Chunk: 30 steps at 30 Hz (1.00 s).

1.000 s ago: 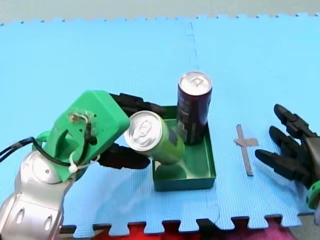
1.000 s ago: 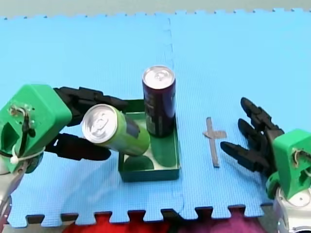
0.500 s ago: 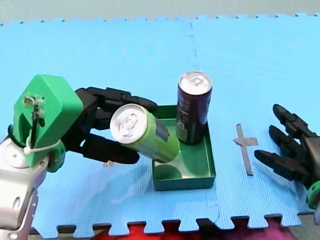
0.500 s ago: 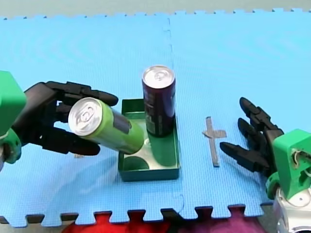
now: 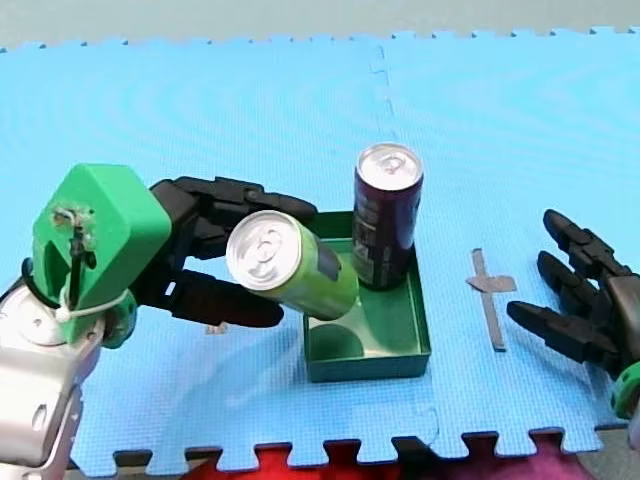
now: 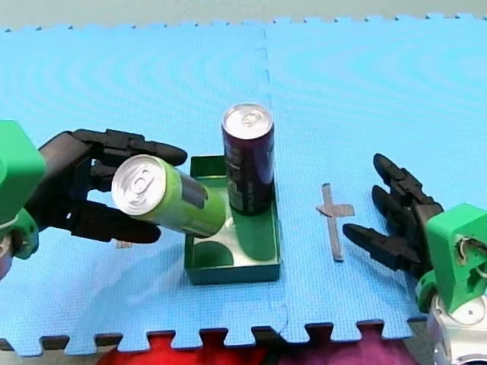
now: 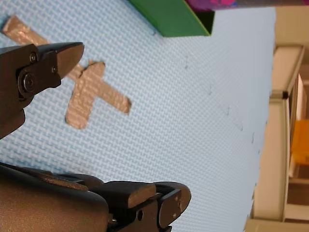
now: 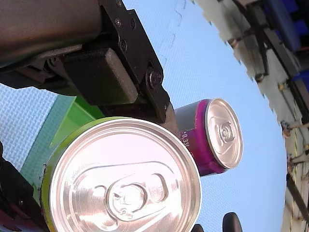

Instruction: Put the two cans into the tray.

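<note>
Holding the green can (image 5: 290, 268) tilted with my left hand (image 5: 195, 250) fingers wrapped around it, I see its base over the left edge of the tray (image 5: 418, 352), where the purple can (image 5: 386, 220) stands upright, while my right hand (image 5: 582, 312), empty and uncurled, is beside the tape mark (image 5: 490, 300).

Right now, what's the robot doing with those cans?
The robot's left hand has its fingers around a green can, holding it tilted with its lower end over the left side of the green tray. It is not set down yet. A purple can already stands upright in the tray's far corner. The right hand holds nothing, over the blue mat beside a tape cross.
</note>
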Each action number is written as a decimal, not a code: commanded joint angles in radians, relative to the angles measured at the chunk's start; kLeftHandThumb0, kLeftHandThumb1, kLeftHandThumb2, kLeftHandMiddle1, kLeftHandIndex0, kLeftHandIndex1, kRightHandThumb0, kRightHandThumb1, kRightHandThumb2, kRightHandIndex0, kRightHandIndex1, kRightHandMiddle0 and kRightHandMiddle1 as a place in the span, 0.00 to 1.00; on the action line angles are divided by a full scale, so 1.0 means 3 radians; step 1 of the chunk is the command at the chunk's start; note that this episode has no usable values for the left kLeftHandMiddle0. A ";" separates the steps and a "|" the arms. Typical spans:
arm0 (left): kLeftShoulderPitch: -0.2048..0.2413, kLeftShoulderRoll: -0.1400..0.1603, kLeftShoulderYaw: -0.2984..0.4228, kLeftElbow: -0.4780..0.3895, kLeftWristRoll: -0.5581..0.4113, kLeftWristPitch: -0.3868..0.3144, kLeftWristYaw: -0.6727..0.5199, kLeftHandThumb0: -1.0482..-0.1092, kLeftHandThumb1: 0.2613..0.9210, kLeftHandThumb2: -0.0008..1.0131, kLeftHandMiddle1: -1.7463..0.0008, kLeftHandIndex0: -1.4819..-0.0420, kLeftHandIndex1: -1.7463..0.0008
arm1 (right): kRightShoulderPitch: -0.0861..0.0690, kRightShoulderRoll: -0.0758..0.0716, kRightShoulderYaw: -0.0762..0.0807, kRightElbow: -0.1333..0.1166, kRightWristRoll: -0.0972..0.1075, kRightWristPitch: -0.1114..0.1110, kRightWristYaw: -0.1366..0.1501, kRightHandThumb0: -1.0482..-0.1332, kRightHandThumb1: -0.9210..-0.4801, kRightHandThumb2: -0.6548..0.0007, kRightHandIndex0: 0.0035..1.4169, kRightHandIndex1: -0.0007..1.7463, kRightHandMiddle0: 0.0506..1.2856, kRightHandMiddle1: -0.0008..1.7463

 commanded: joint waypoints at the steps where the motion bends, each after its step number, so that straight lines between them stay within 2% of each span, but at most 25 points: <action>1: 0.0007 -0.0003 0.0017 -0.0022 -0.0030 -0.0041 0.0017 0.65 0.70 0.00 1.00 0.12 1.00 | 0.0029 0.0003 0.0012 0.0016 -0.0013 0.0040 0.0013 0.21 0.40 1.00 0.24 0.00 0.20 0.00; 10: 0.0011 -0.0012 0.0042 -0.0037 -0.0112 -0.0075 0.0002 0.66 0.70 0.00 1.00 0.12 1.00 | 0.0026 0.0004 0.0008 0.0015 0.0005 0.0065 0.0022 0.21 0.41 1.00 0.23 0.00 0.20 0.00; 17: 0.0014 -0.0012 0.0053 -0.0094 -0.0157 -0.0071 -0.0007 0.66 0.70 0.00 1.00 0.12 1.00 | 0.0021 0.0009 0.0022 0.0013 -0.0013 0.0076 -0.0009 0.21 0.42 1.00 0.23 0.00 0.20 0.00; 30: 0.0008 0.0004 0.0050 -0.0115 -0.0176 -0.0082 -0.0014 0.66 0.70 0.00 1.00 0.12 1.00 | 0.0021 0.0015 0.0039 0.0023 -0.0026 0.0059 -0.0050 0.20 0.42 1.00 0.23 0.00 0.20 0.00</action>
